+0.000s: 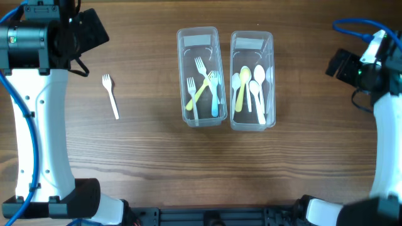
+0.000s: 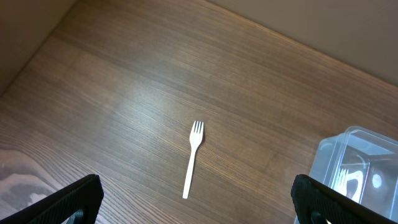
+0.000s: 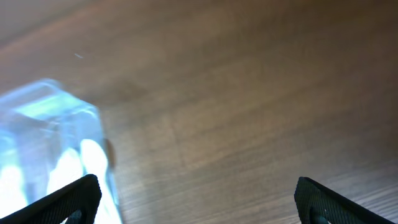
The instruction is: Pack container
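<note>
A white plastic fork (image 1: 110, 95) lies alone on the wooden table left of two clear containers; it also shows in the left wrist view (image 2: 193, 159). The left container (image 1: 201, 76) holds several forks. The right container (image 1: 252, 80) holds several spoons; its blurred end shows in the right wrist view (image 3: 50, 149). My left gripper (image 2: 198, 208) is open and empty, hovering above the table near the loose fork. My right gripper (image 3: 198, 205) is open and empty, to the right of the spoon container.
The left arm's body (image 1: 38, 113) runs along the table's left side and the right arm (image 1: 383, 125) along the right side. The left container's corner (image 2: 357, 165) shows at the right of the left wrist view.
</note>
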{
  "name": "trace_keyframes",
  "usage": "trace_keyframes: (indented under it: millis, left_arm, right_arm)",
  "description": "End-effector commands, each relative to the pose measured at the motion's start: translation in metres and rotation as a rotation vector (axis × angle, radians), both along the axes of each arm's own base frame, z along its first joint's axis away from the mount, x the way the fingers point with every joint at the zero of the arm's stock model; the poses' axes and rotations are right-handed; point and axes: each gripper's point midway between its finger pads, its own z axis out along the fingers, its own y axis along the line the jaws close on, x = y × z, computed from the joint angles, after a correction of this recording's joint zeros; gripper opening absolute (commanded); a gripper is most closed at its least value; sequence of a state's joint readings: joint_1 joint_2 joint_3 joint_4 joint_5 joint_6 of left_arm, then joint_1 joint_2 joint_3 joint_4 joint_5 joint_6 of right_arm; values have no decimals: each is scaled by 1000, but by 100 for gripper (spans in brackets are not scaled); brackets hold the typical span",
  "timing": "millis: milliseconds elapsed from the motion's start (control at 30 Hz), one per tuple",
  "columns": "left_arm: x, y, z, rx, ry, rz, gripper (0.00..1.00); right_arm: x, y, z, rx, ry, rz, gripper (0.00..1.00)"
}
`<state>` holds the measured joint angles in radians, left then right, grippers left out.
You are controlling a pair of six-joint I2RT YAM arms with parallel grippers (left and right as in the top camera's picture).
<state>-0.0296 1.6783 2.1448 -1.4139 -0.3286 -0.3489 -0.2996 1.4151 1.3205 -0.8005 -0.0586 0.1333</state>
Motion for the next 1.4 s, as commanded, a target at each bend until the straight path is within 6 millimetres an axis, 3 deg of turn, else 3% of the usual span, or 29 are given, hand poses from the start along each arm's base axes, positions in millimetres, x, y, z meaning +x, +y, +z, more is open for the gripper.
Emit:
trace_keyframes:
  millis: [0, 200, 300, 500, 600, 833, 1000, 1367]
  left_arm:
    - [-1, 4, -1, 15, 8, 7, 100]
    - [-1, 4, -1, 15, 8, 7, 100]
    - [-1, 4, -1, 15, 9, 7, 100]
    - [-1, 4, -1, 15, 9, 7, 100]
    - [-1, 4, -1, 15, 9, 7, 100]
    - [-1, 4, -1, 15, 8, 7, 100]
    - [-1, 4, -1, 15, 8, 7, 100]
    - [-1, 4, -1, 15, 8, 7, 100]
  right_arm:
    - [-7, 33, 40, -34, -109, 79, 100]
    - [-29, 100, 94, -53, -272, 260, 100]
    - [-48, 106, 111, -58, -316, 276, 100]
    - [-69, 94, 140, -132, -508, 213, 100]
    - [-82, 95, 120, -140, -582, 209, 100]
    - [-113, 99, 25, -103, -636, 202, 100]
    - [-131, 99, -22, -91, -654, 192, 100]
    - [-136, 99, -69, -69, -673, 177, 100]
